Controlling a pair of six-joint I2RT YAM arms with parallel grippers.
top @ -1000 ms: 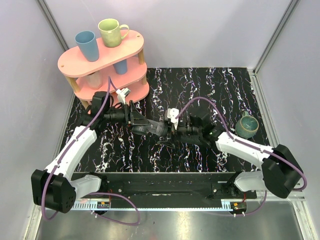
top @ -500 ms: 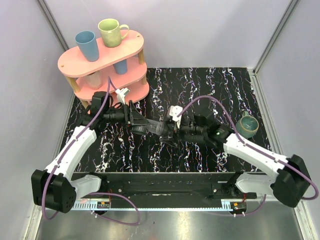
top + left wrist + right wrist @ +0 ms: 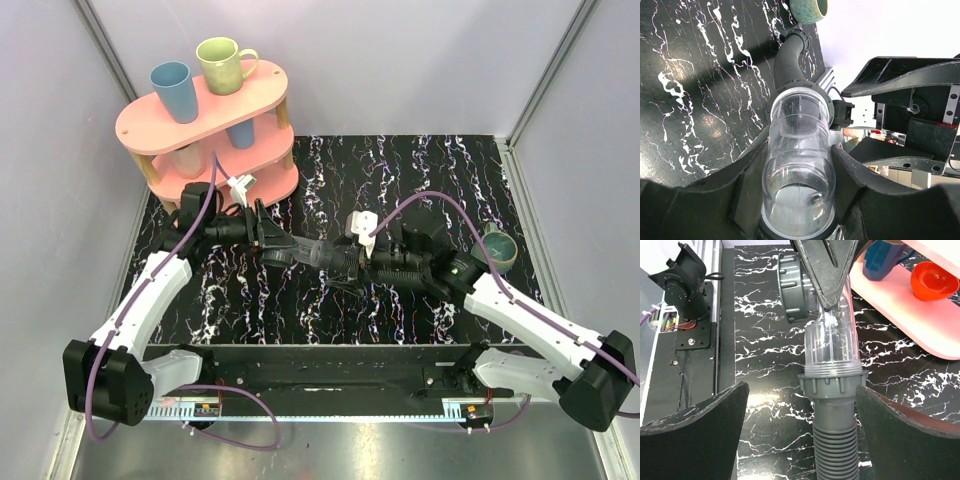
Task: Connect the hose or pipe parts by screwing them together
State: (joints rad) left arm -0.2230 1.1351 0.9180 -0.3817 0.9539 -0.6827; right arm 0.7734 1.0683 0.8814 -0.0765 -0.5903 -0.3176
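The translucent tubular fitting (image 3: 322, 254) hangs above the table, and my left gripper (image 3: 292, 250) is shut on it; in the left wrist view the fitting (image 3: 800, 165) fills the space between the dark fingers (image 3: 745, 185). A grey collar (image 3: 834, 385) of the ribbed black hose (image 3: 837, 450) sits on the fitting's threaded end (image 3: 832, 347). My right gripper (image 3: 802, 390) stands open, one finger on each side of the collar and clear of it. The hose (image 3: 405, 268) runs right under the right gripper (image 3: 372, 262). Its far end (image 3: 790, 55) curves towards a teal cup.
A pink three-tier shelf (image 3: 205, 125) at the back left carries a blue cup (image 3: 173, 90) and a green mug (image 3: 222, 63). A teal cup (image 3: 495, 250) stands at the right. A red funnel-shaped piece (image 3: 935, 282) rests on a lower tier. White walls close in the table.
The right gripper's jaws have spread wider, away from the collar. The right arm has stretched out and swung right. The left gripper still holds the fitting in place.
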